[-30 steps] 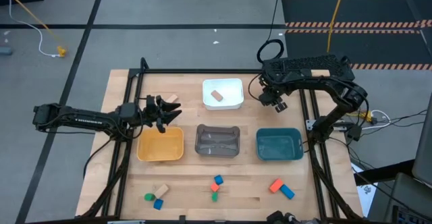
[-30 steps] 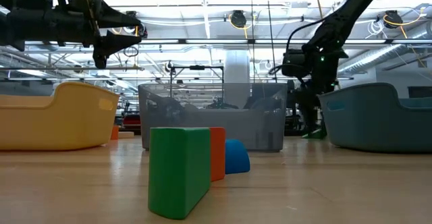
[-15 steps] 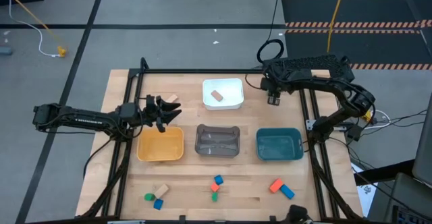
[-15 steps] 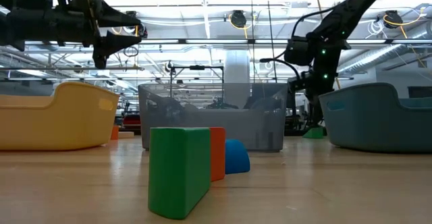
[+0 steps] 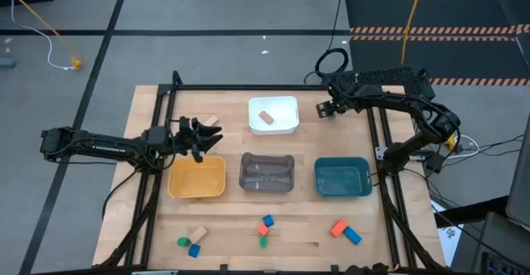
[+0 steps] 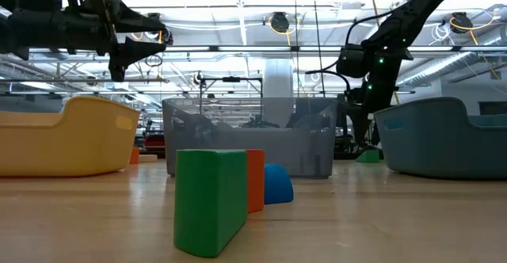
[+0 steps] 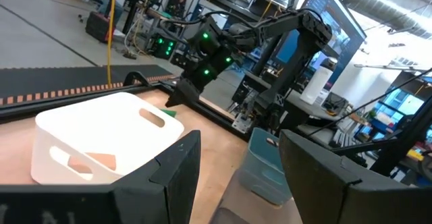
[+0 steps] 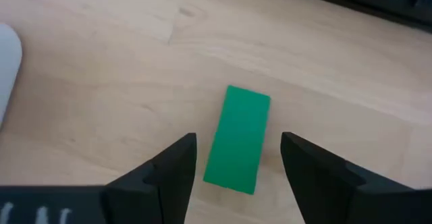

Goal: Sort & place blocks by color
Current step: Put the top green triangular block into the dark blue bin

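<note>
Right arm swung toward the white tray, jaws spread over a green block.
Near bench edge, loose blocks unsorted; the yellow tray empty, left gripper parked above it, jaws apart, holding nothing. Farther back, right gripper has moved beside the white tray, jaws widened; green block lies flat on the bench between them, ungrasped. Pickup looks next.

Bench: pale wood, matt, visible grain. Green block: smooth, matt painted finish. White tray: smooth plastic, slight sheen. Grey tray: translucent plastic. Fingers: dark matt plastic.
</note>
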